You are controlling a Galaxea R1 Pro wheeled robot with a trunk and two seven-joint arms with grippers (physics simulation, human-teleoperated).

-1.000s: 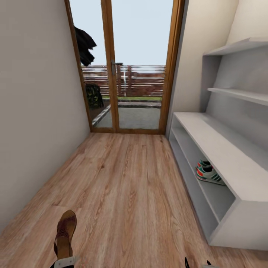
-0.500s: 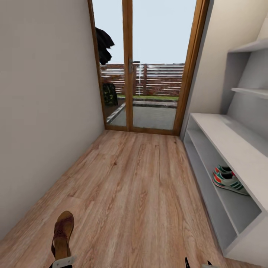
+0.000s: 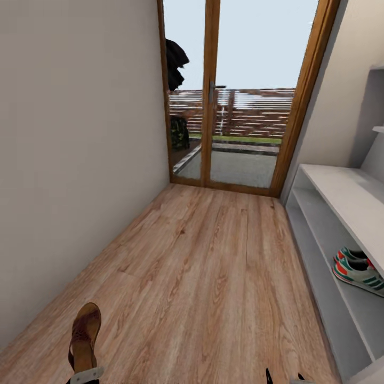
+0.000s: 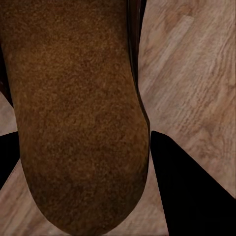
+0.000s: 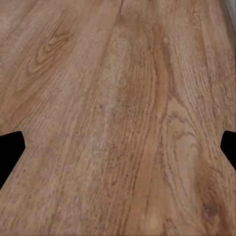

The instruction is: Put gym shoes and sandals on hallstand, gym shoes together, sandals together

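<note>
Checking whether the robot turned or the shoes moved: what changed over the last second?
The camera swung left, so door and hallstand slid right in the head view. The left gripper still holds a sandal; the gym shoes stay on the lower shelf.

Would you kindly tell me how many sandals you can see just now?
1: one sandal held in the left claw, above the corridor floor. The second may be out of frame.

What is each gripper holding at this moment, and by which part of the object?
The left gripper holds a brown sandal, clamped across one end of its sole; heel or toe cannot be told. The right gripper is open over bare corridor floor, holding nothing.
</note>
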